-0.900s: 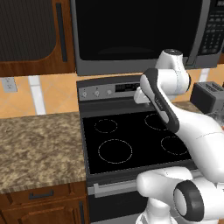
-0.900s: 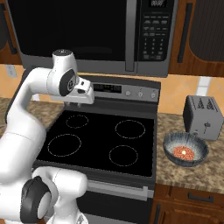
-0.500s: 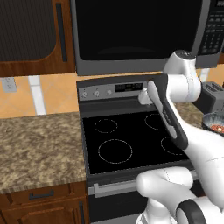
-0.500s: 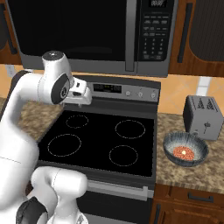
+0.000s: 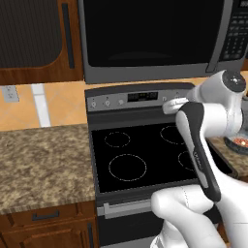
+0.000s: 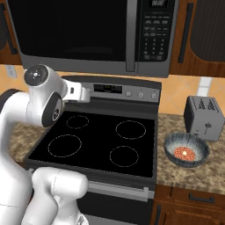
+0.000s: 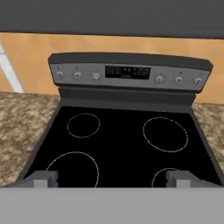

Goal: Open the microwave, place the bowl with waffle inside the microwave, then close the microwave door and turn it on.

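- Gripper (image 7: 111,178): jaws spread wide, holding nothing, poised over the stove's (image 6: 101,140) front edge.
- Microwave door (image 6: 72,33): shut, directly above the gripper; its vertical handle (image 6: 130,35) lies up and rightward.
- Bowl (image 6: 186,150) with waffle (image 6: 184,153): right counter (image 6: 193,173), before the toaster (image 6: 203,117).

One microwave (image 6: 92,35); one stove (image 6: 101,138), four burner rings; one toaster (image 6: 203,117); one bowl (image 6: 186,150); one waffle (image 6: 184,153).

No legible text, stove (image 6: 94,145) display and microwave (image 6: 88,33) keypad too blurred
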